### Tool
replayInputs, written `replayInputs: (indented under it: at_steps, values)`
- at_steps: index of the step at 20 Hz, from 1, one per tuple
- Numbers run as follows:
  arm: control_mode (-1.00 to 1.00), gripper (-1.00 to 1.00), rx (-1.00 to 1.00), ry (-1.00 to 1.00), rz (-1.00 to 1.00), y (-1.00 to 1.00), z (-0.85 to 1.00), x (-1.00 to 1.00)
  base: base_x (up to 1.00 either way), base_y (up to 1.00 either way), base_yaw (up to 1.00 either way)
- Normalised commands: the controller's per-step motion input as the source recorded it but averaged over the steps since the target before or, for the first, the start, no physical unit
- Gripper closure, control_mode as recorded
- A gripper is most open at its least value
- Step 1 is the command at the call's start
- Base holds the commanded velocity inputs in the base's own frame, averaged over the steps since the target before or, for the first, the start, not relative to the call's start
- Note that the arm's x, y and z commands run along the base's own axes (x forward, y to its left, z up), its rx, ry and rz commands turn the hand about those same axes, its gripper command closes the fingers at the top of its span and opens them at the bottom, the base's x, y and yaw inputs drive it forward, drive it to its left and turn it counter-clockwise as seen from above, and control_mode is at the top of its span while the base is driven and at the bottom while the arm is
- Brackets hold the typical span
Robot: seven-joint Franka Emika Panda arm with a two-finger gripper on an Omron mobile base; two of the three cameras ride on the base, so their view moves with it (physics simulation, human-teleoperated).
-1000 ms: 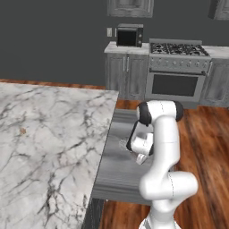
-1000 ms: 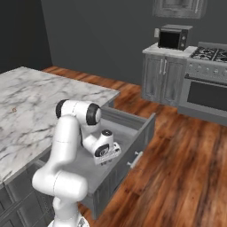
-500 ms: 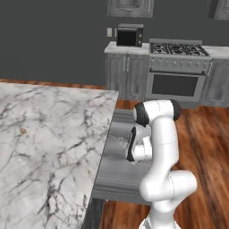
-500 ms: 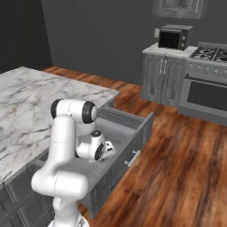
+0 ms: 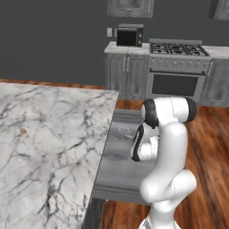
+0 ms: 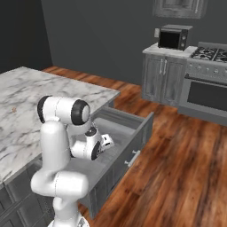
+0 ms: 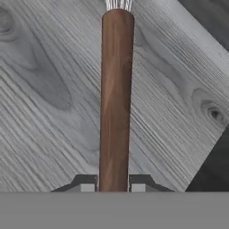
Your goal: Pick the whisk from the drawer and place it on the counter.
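I see the counter [image 5: 49, 147], a broad marble slab, with the drawer [image 5: 117, 166] pulled open from under its edge. My arm reaches down into the drawer. Above the drawer's grey wood floor is the whisk [image 7: 115, 98], wire head pointing away from my gripper [image 7: 113, 183], whose jaws are clamped on its brown handle.

The whisk [image 7: 115, 98] is in the drawer [image 5: 117, 167] (beside the counter [image 5: 49, 143]).

No text, label, brand, number or sign can be read anywhere in these views.
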Motion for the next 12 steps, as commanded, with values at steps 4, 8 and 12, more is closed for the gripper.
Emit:
replayInputs:
  at_steps: [4, 8, 12]
  values:
    - [-1.0, 1.0, 0.12, -0.17, 0.0, 0.0, 1.0, 0.0, 0.0, 0.0, 0.0]
    - [-1.0, 1.0, 0.13, -0.11, 0.0, 0.0, 1.0, 0.0, 0.0, 0.0, 0.0]
    - [-1.0, 1.0, 0.14, -0.22, 0.0, 0.0, 1.0, 0.0, 0.0, 0.0, 0.0]
